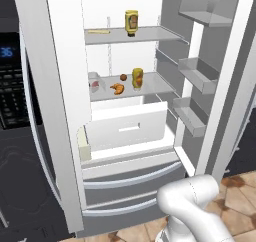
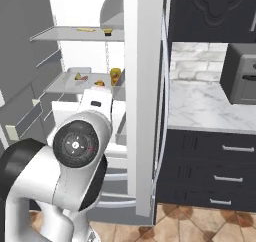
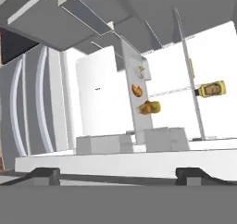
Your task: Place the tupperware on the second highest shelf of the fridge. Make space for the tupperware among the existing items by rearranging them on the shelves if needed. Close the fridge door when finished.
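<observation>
The tupperware (image 1: 94,82) sits at frame centre-left on the shelf (image 1: 150,88) beside the croissant (image 1: 118,89) and jar (image 1: 137,78), so the placing looks done. Next: swing the fridge (image 1: 60,136) door shut steadily. The jaws stand spread, holding nothing.

Rolled view: fridge (image 3: 92,112) interior, shelves (image 3: 134,93) on edge, yellow bottle (image 3: 210,89), jar (image 3: 150,107), croissant (image 3: 136,90)

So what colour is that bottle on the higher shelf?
Yellow, with a darker label: the squeeze bottle stands on the upper shelf. It shows best in the left base view.
</observation>
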